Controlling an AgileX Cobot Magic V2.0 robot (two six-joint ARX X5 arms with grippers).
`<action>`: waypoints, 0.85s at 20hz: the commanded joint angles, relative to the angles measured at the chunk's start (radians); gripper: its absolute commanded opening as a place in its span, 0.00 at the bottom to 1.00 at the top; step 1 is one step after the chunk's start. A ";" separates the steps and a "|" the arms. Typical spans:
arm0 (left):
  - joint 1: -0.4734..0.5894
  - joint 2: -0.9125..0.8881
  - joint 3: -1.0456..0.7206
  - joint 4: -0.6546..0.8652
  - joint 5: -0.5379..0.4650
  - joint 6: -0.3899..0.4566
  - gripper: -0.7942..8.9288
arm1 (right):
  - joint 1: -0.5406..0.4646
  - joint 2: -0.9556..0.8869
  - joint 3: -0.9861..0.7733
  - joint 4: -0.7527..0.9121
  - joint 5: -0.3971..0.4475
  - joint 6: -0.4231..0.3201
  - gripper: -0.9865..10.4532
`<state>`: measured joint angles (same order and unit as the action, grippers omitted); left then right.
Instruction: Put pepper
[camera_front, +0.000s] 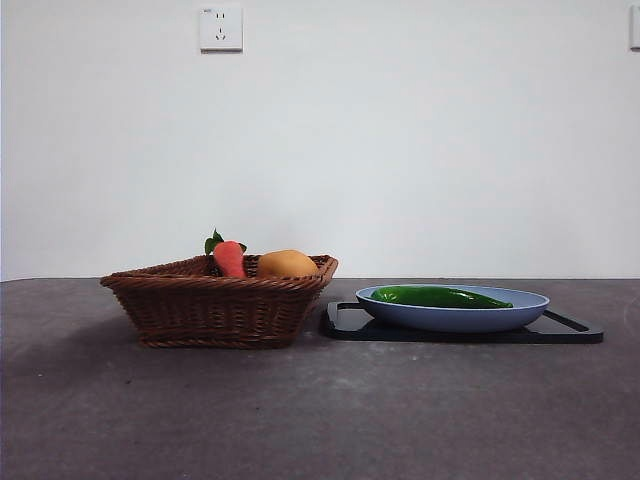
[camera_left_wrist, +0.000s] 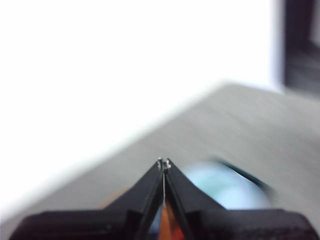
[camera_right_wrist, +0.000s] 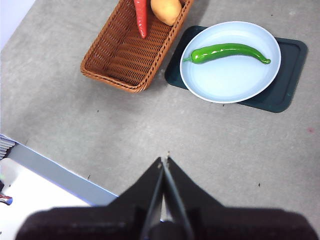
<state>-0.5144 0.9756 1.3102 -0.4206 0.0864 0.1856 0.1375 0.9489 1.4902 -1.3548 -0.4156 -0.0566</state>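
Glossy dark green, long and skinny: the pepper (camera_right_wrist: 227, 51) lies flat across the pale blue plate (camera_right_wrist: 235, 82), which sits on a dark tray (camera_right_wrist: 287, 87) just beside the wicker basket (camera_right_wrist: 120, 60). We'd guess it's light and fairly stiff, but that shiny skin looks slick, and the curved, tapering shape means it could roll or squirt out of a pinch. Our pick is to grab it across the thick middle, closer to the stem end than the pointy tip, jaws crossways to its length.

The plate is smooth with a shallow rim, so there's not much room to get under the pepper. The basket is a coarse brown weave and holds a red-orange carrot-like piece (camera_right_wrist: 141, 17) and a rounded orange-yellow fruit (camera_right_wrist: 166, 10). The surface (camera_right_wrist: 225, 150) is matte grey, a bit speckled.

Both hands are up high and well away from everything: the right hand (camera_right_wrist: 164, 160) is clenched with nothing in it, and the left hand (camera_left_wrist: 164, 162) is clenched empty too.
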 joint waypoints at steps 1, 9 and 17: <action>0.145 -0.111 -0.105 0.119 -0.004 0.017 0.09 | 0.001 0.006 0.014 -0.015 0.002 0.006 0.10; 0.460 -0.606 -0.748 0.475 -0.152 -0.017 0.09 | 0.001 0.006 0.014 -0.015 0.002 0.006 0.10; 0.541 -0.879 -1.154 0.516 -0.164 -0.141 0.09 | 0.001 0.006 0.014 -0.015 0.002 0.006 0.10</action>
<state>0.0223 0.0990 0.1532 0.0841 -0.0757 0.0689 0.1375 0.9485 1.4902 -1.3548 -0.4156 -0.0566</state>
